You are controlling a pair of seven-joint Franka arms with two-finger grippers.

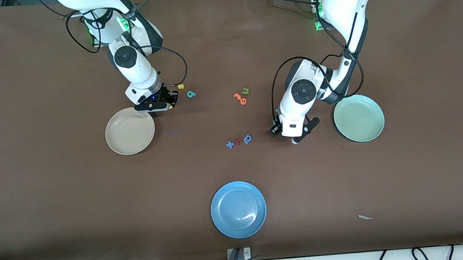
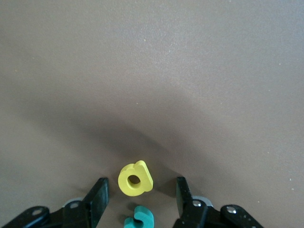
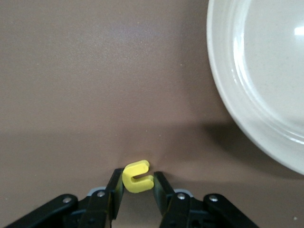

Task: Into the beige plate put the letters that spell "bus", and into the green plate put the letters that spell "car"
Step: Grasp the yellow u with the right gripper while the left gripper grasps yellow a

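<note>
Between the right claw's (image 3: pixel 137 189) closed fingers, yellow "u" (image 3: pixel 137 177), seemingly flat; left claw (image 2: pixel 141 194) part-open astride yellow "a" (image 2: pixel 135 179).

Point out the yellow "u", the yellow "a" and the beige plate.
yellow "u" (image 3: pixel 137 177), right wrist view, on its curved base between the fingers.
yellow "a" (image 2: pixel 127 182), left wrist view, on its round bowl.
beige plate (image 1: pixel 129 131), front view, on its bare middle.

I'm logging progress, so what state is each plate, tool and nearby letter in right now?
Beige plate: empty.
Green plate: empty.
Blue plate: empty.
Right tool: shut on yellow u, beside beige plate.
Left tool: open, straddling yellow a, not touching it.
Yellow s: loose, outside any plate.
Teal b: loose, outside any plate.
</note>
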